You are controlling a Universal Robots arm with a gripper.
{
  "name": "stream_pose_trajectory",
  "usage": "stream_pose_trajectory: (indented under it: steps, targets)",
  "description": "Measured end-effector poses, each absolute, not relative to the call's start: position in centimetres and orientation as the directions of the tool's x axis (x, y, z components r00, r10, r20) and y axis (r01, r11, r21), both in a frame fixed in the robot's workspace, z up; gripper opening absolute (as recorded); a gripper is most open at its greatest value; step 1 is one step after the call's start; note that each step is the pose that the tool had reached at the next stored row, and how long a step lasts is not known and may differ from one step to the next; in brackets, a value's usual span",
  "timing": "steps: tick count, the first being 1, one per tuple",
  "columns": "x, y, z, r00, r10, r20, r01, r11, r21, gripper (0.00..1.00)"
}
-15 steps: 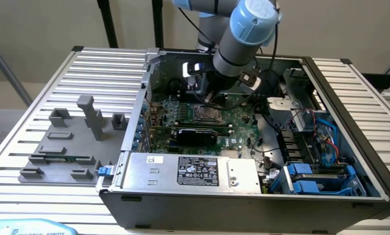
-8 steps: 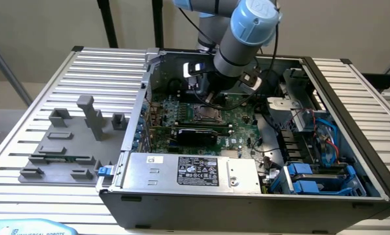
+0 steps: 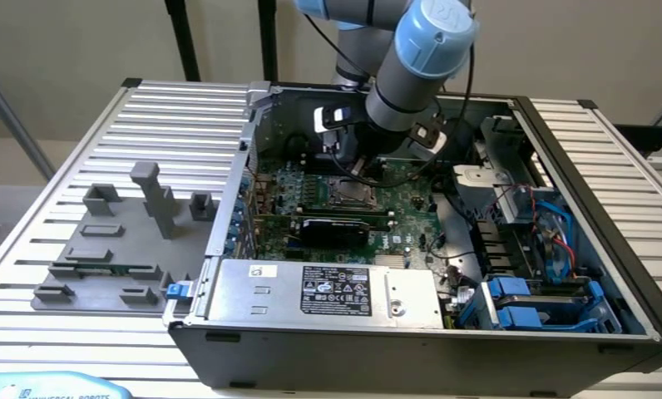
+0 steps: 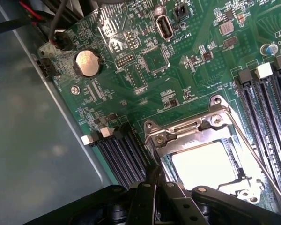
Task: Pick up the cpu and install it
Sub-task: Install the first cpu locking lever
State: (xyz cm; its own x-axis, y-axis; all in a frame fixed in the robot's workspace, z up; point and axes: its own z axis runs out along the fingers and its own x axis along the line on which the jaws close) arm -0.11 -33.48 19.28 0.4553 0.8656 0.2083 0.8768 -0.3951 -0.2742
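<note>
One chip matters here, and it is the cpu [image 4: 203,164]: a thin flat square with a pale, bright metal top that catches the light, lying level inside the socket [image 4: 196,140] on the green motherboard [image 4: 145,70]. A silver metal frame surrounds it, with screws at the corners, and a thin wire lever runs along one side. In the exterior view the cpu [image 3: 344,196] is a small pale square in the same dark-framed socket, near the middle of the board, just below the arm's tip.

The gripper [image 4: 154,180] hangs just above the socket's edge with its black fingers drawn together, holding nothing — the chip lies apart from them, already seated.

The wrist view gives the board's close detail: a round coin battery [image 4: 87,63], a small upright port, and black memory slots [image 4: 267,103] on either side of the socket. The exterior view gives the wider setting — the blue-and-grey robot arm [image 3: 420,66] reaching down into an open computer case [image 3: 420,349], a silver power supply [image 3: 325,293] with a black label at the front, and blue drive brackets toward the exterior view's right. On the ribbed desk [image 3: 175,108] toward the exterior view's left sits a set of grey plastic blocks [image 3: 121,241].
</note>
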Motion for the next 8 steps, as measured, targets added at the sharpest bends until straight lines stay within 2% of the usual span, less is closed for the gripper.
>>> stream_pose_trajectory:
  steps: [8]
  targets:
    - [0.66, -33.48, 19.11, 0.453, 0.867, 0.208, 0.878, -0.392, -0.274, 0.11]
